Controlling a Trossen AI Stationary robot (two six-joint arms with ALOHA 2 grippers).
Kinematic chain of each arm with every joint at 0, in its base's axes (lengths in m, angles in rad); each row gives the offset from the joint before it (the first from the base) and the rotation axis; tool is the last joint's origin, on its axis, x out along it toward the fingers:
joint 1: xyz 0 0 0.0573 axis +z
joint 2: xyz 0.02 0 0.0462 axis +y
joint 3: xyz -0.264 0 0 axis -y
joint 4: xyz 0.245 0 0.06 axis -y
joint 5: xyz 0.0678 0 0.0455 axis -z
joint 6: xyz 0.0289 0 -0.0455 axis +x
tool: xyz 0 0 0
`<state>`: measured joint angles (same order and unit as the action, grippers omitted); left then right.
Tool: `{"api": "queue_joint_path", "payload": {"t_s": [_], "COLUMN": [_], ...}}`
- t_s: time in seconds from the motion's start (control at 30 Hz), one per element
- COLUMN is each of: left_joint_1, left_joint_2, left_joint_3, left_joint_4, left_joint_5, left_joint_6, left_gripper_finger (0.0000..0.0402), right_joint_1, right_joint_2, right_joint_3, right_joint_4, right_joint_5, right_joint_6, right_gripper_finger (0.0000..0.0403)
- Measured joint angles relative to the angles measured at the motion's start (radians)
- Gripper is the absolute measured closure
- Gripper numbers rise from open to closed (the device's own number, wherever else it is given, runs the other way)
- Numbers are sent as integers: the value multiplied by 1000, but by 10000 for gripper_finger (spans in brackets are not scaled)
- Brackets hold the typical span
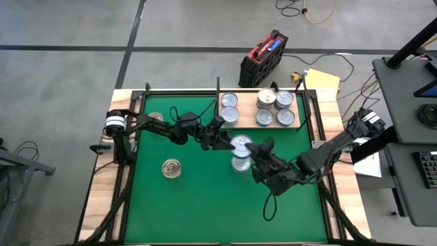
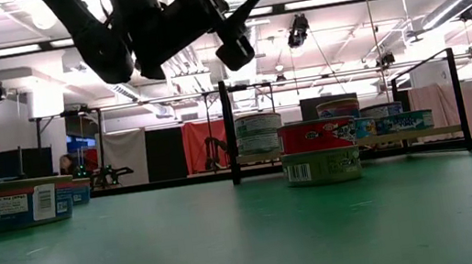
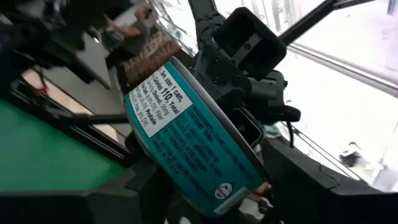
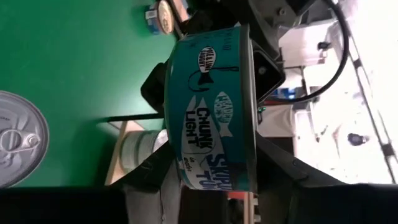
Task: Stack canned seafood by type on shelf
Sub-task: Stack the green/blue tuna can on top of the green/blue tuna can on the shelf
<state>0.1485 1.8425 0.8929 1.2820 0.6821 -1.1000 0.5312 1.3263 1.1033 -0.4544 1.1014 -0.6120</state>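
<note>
A teal tuna can [image 4: 214, 106] hangs above the green mat [image 1: 205, 205], level in the high view with its lid [image 1: 240, 143] up. My right gripper [image 1: 255, 149] comes from the right and is shut on it. My left gripper [image 1: 224, 141] comes from the left and is open. Its fingers stand on either side of the can's labelled wall [image 3: 186, 137]. Below the held can, two cans [image 2: 320, 152] are stacked on the mat. Another can [image 1: 171, 168] rests alone at the mat's left. The shelf [image 1: 266, 126] at the far edge carries several cans [image 1: 266, 100], some stacked. My left gripper reaches around the can's left side; whether its fingers touch the can I cannot tell. My right gripper pinches the can across its two flat faces, one finger on the lid's right edge [image 1: 251, 145] and one under the bottom [image 4: 169, 155]. The fingers come roughly level from the table's right. The can hangs level, clear of the stack below.
A black frame [image 2: 230, 133] with upright posts rims the mat and stands before the shelf. A red and black case [image 1: 263, 58] and cables lie on the floor beyond the far edge. The mat's near half is bare green.
</note>
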Motion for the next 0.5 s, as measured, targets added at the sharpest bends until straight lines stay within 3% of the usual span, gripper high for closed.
{"api": "queue_joint_path", "payload": {"t_s": [0.5], "left_joint_1": [13], "left_joint_2": [-16], "left_joint_3": [5], "left_joint_4": [27], "left_joint_5": [28], "left_joint_6": [-43], "left_gripper_finger": [166], "right_joint_1": [-21], "right_joint_2": [-13], "right_joint_3": [15], "right_joint_4": [115], "right_joint_5": [-34], "right_joint_6": [-108], "right_gripper_finger": [262]}}
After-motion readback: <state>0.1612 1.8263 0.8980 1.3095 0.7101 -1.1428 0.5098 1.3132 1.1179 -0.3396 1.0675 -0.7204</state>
